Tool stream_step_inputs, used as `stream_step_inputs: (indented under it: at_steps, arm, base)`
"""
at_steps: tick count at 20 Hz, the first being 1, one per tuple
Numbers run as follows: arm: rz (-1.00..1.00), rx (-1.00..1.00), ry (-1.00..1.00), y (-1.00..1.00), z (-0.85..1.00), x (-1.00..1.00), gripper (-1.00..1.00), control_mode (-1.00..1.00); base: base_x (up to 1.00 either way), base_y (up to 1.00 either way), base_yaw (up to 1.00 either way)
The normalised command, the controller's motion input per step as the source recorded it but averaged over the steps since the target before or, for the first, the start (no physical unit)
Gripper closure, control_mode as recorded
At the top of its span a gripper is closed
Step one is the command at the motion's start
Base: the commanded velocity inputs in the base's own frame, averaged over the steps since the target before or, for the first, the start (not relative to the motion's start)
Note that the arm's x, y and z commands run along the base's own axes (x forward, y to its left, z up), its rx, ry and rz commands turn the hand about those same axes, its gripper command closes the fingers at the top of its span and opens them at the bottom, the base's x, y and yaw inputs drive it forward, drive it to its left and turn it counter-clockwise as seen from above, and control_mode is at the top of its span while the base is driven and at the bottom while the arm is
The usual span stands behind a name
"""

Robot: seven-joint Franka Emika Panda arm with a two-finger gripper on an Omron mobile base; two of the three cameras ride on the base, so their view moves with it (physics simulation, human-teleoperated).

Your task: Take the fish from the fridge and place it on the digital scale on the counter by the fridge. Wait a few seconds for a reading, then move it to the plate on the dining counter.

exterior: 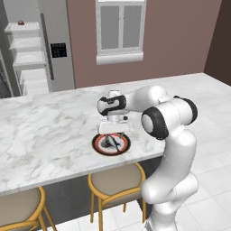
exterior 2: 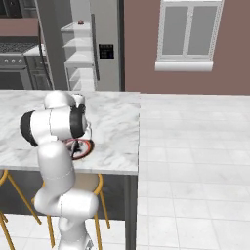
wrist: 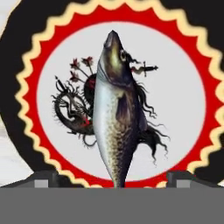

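The fridge (exterior: 34, 54) stands open far left of the plate (exterior: 111, 144), beyond the far edge of the tabletop (exterior: 45, 131), its white shelves showing. The plate sits near the front edge of that long marble slab, above two tan stools (exterior: 115, 182). The fish (exterior: 109, 142) lies on the plate's pale centre; in the hand view the fish (wrist: 117, 118) runs lengthwise across the plate's painted middle, head away from the camera. The gripper (exterior: 113, 134) hangs straight over the plate, fingertips (wrist: 44, 178) spread wide to either side of the tail end, gripping nothing. Right of the plate the tabletop ends and white floor tiles (exterior 2: 195, 161) begin.
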Motion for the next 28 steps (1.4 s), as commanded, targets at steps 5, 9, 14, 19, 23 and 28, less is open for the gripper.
stream_step_inputs:
  at_steps: [5, 9, 14, 19, 23, 28]
  arm:
    - [0.0, 0.0, -0.04, -0.09, 0.61, -1.0, -1.0, -1.0]
    - [0.01, 0.0, -0.11, -0.19, 0.77, -1.0, -1.0, -1.0]
    - [0.02, 0.0, -0.11, -0.2, 0.78, -1.0, -1.0, -1.0]
    - [0.02, 0.0, -0.06, -0.24, 0.76, -1.0, -1.0, -1.0]
    - [0.0, 0.0, 0.0, -0.27, 0.76, -0.99, -1.0, -1.0]
    - [0.0, 0.0, 0.0, -0.29, 0.81, -0.83, -1.0, -1.0]
  base:
    - [0.0, 0.0, 0.0]
    - [0.0, 0.0, 0.0]
    - [0.0, 0.0, 0.0]
    - [0.0, 0.0, 0.0]
    - [0.0, 0.0, 0.0]
    - [0.0, 0.0, 0.0]
